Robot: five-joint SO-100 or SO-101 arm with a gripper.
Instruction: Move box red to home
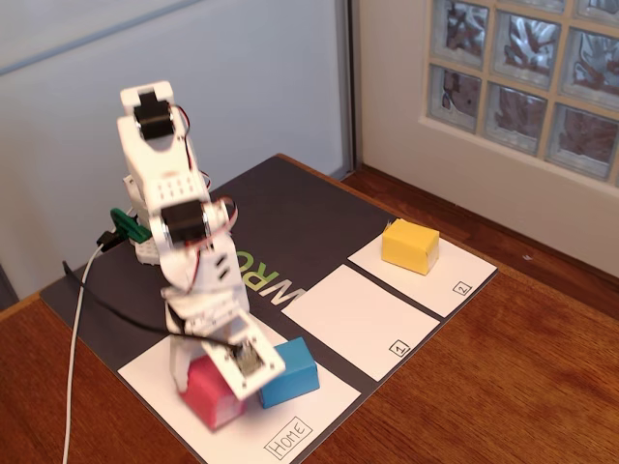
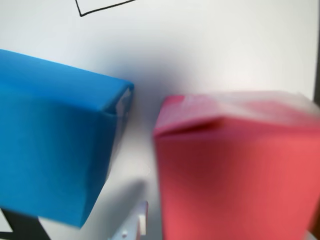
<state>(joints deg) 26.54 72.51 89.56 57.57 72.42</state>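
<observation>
In the fixed view we see the white arm (image 1: 179, 232) bent down over the lower left of the frame, its gripper (image 1: 218, 377) right at the box red (image 1: 211, 394). The box red rests on home (image 1: 319, 406), the white panel with the "HOME" label (image 1: 289, 437) at its lower corner. Just beside it, to the right, sits the blue block (image 1: 290, 372); the wrist view shows a narrow strip of white paper between the two, the blue block (image 2: 55, 150) at left and the box red (image 2: 235, 170) at right. The jaws are parted. The yellow block (image 1: 410, 245) stands well apart at upper right, on the panel marked "2" (image 1: 455, 275).
</observation>
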